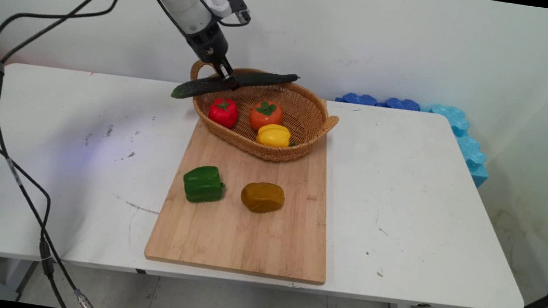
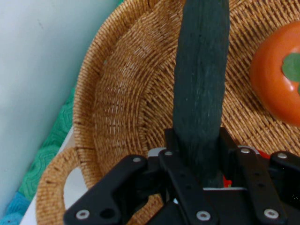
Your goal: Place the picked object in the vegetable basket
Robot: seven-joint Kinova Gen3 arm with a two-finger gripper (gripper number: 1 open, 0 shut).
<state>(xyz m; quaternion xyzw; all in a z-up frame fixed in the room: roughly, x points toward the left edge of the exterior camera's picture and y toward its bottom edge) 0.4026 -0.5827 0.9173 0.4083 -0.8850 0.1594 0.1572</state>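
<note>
Main view. Black two-finger gripper (image 1: 226, 77), angled down from the upper left, pinched on a long dark green cucumber (image 1: 234, 85) about its middle. The cucumber is held clear above the back-left rim of an oval woven wicker basket (image 1: 308, 127) with looped handles; one end juts out left past the rim, the other reaches over the basket's far side. Inside the basket: a red pepper-shaped toy with a green stalk (image 1: 223, 111), an orange tomato with a green leaf top (image 1: 266, 115), and a yellow bell pepper (image 1: 273, 135) just in front of the tomato. The basket stands on the far end of a pale wooden cutting board (image 1: 243, 234), which lies on the white table (image 1: 429, 209). On the board's bare middle, side by side but apart: a green bell pepper (image 1: 203, 183) on the left, a brown rounded potato-like lump (image 1: 262, 197) on the right. Blue foam pieces (image 1: 460, 130) line the table's far right corner, against the wall.

Hand view. The gripper's fingers (image 2: 171, 143) press both flanks of the cucumber (image 2: 201, 84), which runs up and out of the top edge. Beneath it (some way below) lies the basket's woven floor and rim (image 2: 108, 108), one handle loop at lower left. The orange tomato (image 2: 276, 75) shows at the right edge.
</note>
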